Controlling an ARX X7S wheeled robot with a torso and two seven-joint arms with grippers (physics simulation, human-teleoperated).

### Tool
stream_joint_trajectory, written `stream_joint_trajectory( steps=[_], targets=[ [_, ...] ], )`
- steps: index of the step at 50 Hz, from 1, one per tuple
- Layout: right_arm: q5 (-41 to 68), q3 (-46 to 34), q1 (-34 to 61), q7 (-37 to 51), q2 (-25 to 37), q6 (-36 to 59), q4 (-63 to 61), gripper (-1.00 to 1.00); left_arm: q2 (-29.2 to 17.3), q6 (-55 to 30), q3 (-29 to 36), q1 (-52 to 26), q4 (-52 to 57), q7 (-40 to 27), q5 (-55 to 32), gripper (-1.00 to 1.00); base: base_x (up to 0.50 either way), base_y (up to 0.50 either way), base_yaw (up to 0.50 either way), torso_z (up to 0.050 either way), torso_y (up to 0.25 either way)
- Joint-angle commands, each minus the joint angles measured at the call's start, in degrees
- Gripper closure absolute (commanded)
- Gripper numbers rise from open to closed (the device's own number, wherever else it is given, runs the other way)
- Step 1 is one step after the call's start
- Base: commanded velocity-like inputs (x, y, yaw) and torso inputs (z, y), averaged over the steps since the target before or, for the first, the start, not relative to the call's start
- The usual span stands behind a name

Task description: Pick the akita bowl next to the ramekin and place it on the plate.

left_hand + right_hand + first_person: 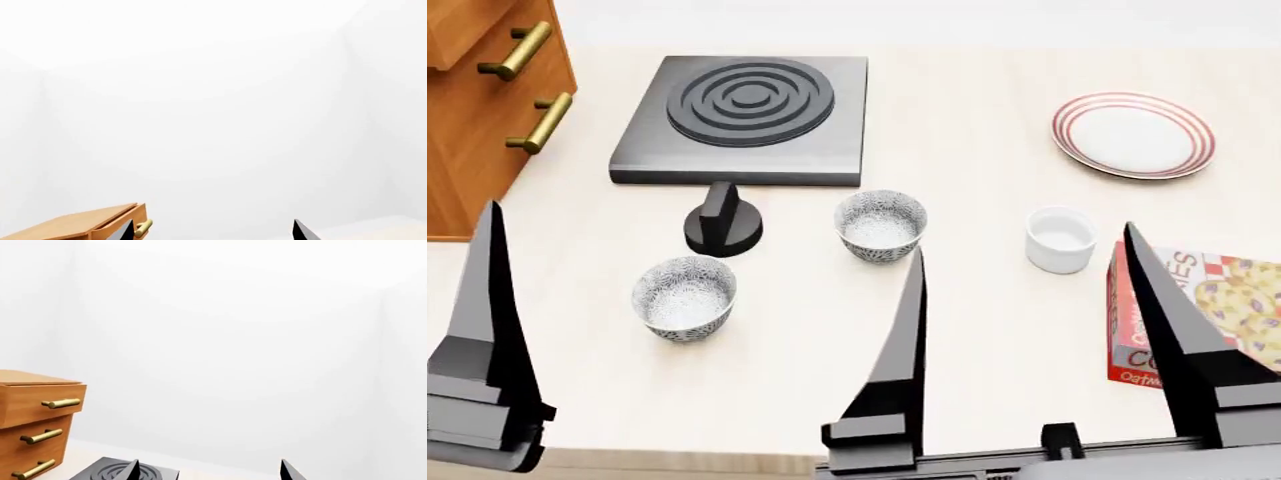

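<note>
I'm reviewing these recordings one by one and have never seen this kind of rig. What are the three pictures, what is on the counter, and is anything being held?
These are simulator renders of a two-armed robot. The head view looks down over the counter; the dark pointed shapes at the bottom are its claws, the right claw with both fingers showing, the left claw showing one. The other two pictures come from cameras near each claw and show mostly white wall.

On the counter lie a black burner, a black knob, two speckled bowls, one beside the white ramekin and called the akita bowl, its twin bowl, a red-ringed plate and a cookie box. Wooden drawers stand at the left.

Both claws are open; nothing is held.
</note>
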Motion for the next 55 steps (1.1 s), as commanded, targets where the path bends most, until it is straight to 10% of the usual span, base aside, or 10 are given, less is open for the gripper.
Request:
stream_joint_trajectory(
  steps=[1, 55],
  targets=[
    [2.45, -16.00, 11.83, 8.99, 6.62, -7.83, -0.05, -1.00, -10.75, 10.14, 15.12, -10.27, 0.20, -12.61, -6.75, -1.00, 0.00, 0.00, 0.00, 0.000, 0.000],
    [0.38, -33.87, 24.77, 14.66, 9.71, -16.52, 0.34, -1.00, -15.54, 17.71, 28.04, -20.29, -1.07, -17.68, -7.18, -1.00, 0.05, 0.00, 0.00, 0.000, 0.000]
  ],
)
